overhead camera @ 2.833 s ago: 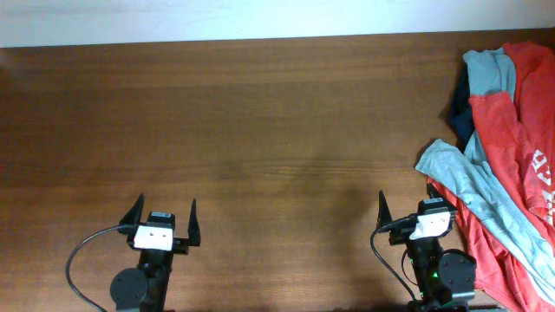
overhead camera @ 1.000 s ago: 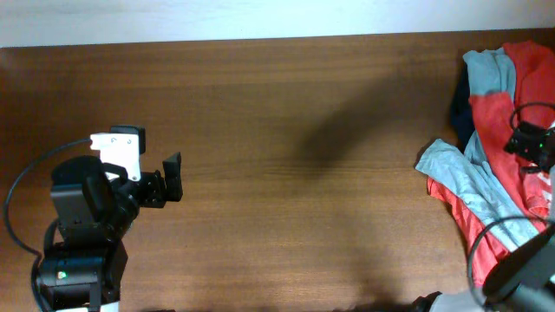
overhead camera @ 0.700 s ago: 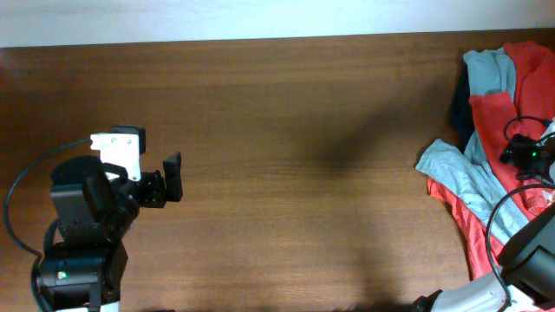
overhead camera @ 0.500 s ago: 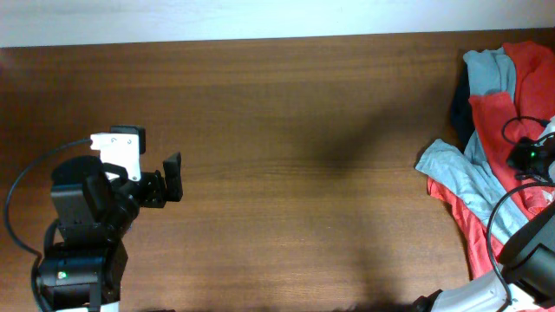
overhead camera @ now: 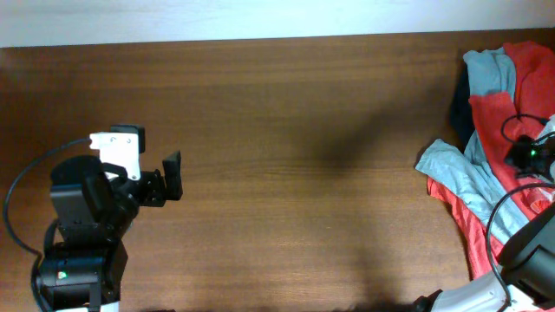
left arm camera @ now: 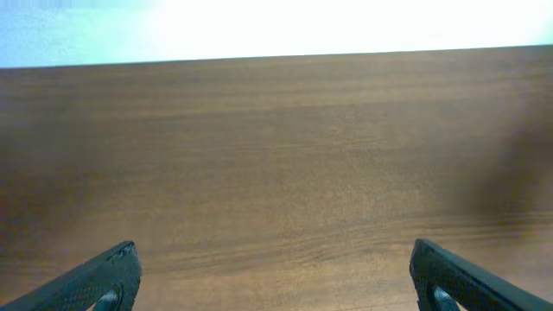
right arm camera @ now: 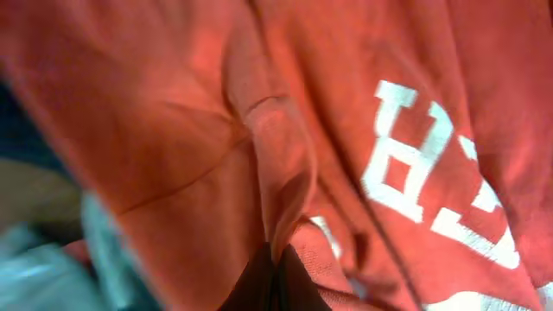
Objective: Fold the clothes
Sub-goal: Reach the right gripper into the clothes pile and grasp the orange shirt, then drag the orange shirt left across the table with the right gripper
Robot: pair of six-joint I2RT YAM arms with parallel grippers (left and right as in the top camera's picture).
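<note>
A heap of clothes lies at the table's right edge: a red shirt (overhead camera: 499,121) with white letters, a light blue garment (overhead camera: 468,178) and a dark one (overhead camera: 459,106). My right gripper (overhead camera: 531,154) sits low on the heap, shut on a pinched fold of the red shirt (right arm camera: 285,199); its dark fingertips (right arm camera: 278,278) meet at the bottom of the right wrist view. My left gripper (overhead camera: 172,176) stands open over bare wood at the left, far from the clothes, with only table between its fingers (left arm camera: 112,272).
The wooden table (overhead camera: 295,156) runs wide between the two arms. A pale wall strip (overhead camera: 260,17) borders its far edge. The left arm's wrist and cable (overhead camera: 74,251) occupy the near left corner.
My right gripper has closed from wide open onto a fold of the red shirt and moved across and down onto the heap. The left arm has risen and shifted slightly.
</note>
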